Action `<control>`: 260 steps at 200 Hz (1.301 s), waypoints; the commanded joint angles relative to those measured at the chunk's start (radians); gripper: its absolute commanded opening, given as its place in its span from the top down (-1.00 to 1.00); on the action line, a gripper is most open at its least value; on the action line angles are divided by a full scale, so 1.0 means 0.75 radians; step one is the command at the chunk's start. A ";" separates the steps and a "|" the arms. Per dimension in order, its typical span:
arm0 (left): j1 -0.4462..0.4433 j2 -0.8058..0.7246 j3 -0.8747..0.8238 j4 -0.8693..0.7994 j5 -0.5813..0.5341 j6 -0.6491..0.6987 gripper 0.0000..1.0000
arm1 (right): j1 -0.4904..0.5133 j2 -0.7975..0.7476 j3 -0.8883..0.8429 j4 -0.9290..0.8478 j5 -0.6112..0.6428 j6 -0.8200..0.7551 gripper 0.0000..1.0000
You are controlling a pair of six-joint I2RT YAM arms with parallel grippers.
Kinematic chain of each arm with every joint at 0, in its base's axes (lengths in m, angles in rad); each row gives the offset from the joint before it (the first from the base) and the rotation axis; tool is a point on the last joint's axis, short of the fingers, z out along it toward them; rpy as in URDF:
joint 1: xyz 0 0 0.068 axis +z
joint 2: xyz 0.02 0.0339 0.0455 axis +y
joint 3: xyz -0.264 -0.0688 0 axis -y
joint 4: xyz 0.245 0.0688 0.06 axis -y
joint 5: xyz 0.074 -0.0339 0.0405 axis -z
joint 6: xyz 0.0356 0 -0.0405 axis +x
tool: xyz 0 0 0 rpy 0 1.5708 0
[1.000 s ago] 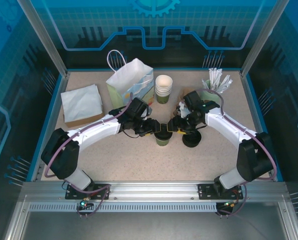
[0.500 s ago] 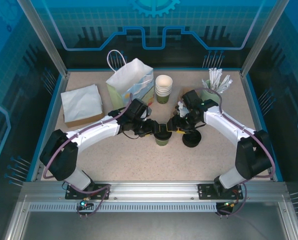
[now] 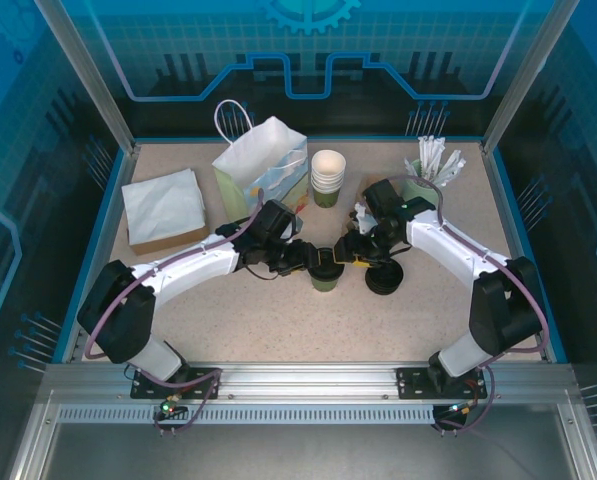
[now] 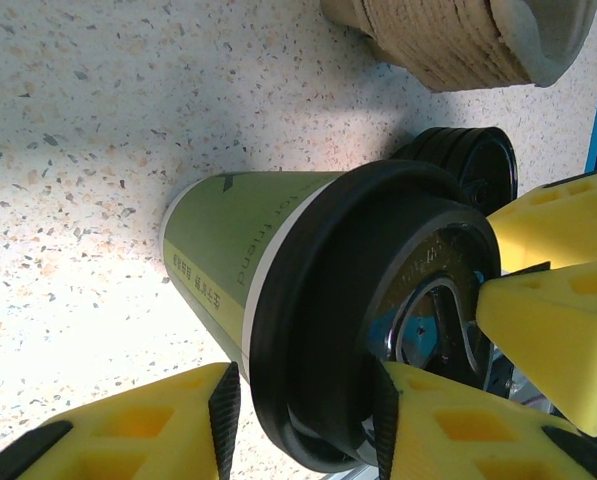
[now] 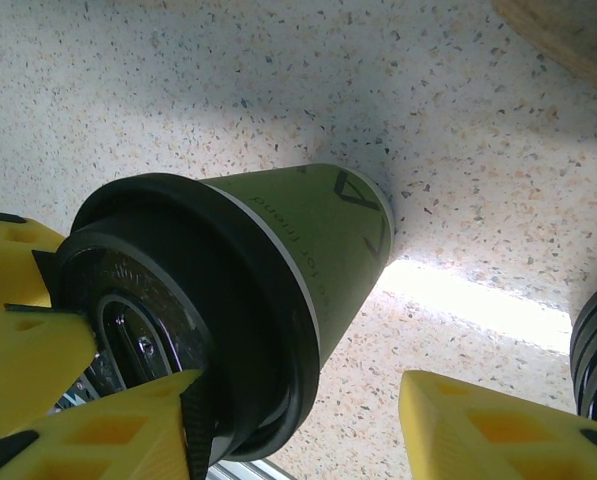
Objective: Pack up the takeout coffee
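A green paper coffee cup with a black lid stands upright mid-table. My left gripper reaches it from the left and my right gripper from the right. In the left wrist view the left gripper straddles the lid's rim. One pad rests on the lid's top and the other sits a sliver off the rim's outside. In the right wrist view the right gripper is open, with one finger on the lid and the other well clear of the cup. A white paper bag stands at the back left.
A stack of black lids sits just right of the cup. Stacked empty cups stand behind it, with brown sleeves nearby. A cup of stirrers is at the back right and napkins at the left.
Both grippers have narrowed slightly around the lid, and the right gripper has stayed in place. The cup has not moved.
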 commanded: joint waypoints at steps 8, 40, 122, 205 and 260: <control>-0.012 0.050 -0.101 -0.266 -0.092 -0.019 0.19 | 0.028 0.068 -0.016 -0.165 0.099 -0.028 -0.04; -0.012 0.062 -0.123 -0.276 -0.112 -0.031 0.21 | 0.030 0.086 -0.007 -0.182 0.098 -0.035 -0.02; -0.011 0.090 -0.128 -0.223 -0.099 -0.046 0.23 | 0.030 0.127 -0.022 -0.216 0.109 -0.054 0.16; -0.012 0.042 -0.030 -0.230 -0.101 -0.035 0.07 | 0.031 0.050 0.017 -0.113 0.008 -0.037 0.18; 0.004 0.034 0.101 -0.270 -0.109 -0.013 -0.27 | 0.025 0.042 0.147 -0.078 -0.052 -0.028 0.02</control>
